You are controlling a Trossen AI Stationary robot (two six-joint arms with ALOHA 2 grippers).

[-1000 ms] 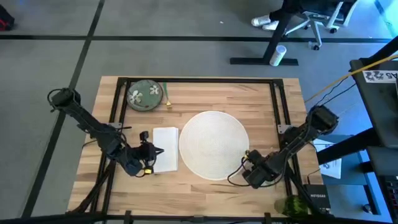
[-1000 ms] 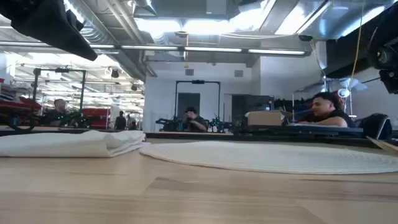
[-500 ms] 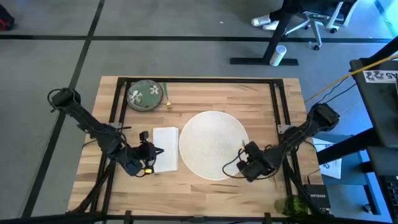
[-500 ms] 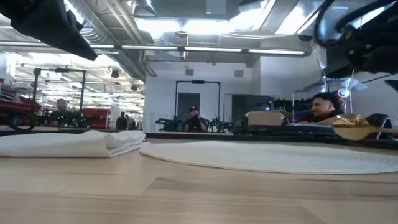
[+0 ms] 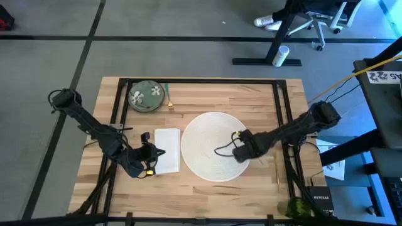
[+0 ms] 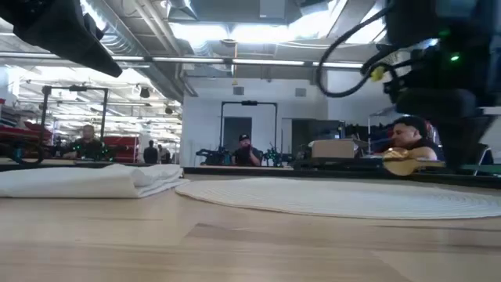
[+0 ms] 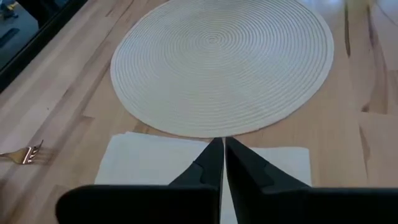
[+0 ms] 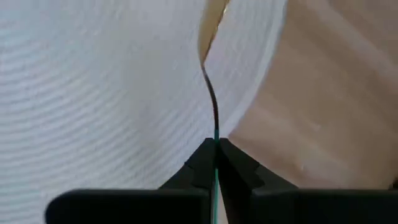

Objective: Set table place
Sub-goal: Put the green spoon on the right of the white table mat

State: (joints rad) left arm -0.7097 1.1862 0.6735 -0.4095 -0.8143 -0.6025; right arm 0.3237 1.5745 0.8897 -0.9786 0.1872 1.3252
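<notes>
Both my grippers have their fingers pressed together: my right gripper [image 8: 215, 149] pinches the green handle of a gold spoon [image 8: 210, 74] above the near-right part of the round white placemat [image 5: 207, 141], the spoon's bowl pointing out ahead of my fingertips. My left gripper [image 7: 224, 149] holds nothing and hovers over the white napkin [image 5: 167, 149], which lies just beside the placemat on the table [image 5: 251, 100]. Farther out past the napkin sit the green flowered dish [image 5: 146, 96] and a gold fork [image 5: 169, 98] beside it.

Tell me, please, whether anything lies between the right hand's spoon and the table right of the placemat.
Nothing visible blocks it. The right hand, shut on the spoon, hangs over the placemat's right part. One thin piece of cutlery already lies on the table right of the placemat; I would land beside it.
</notes>
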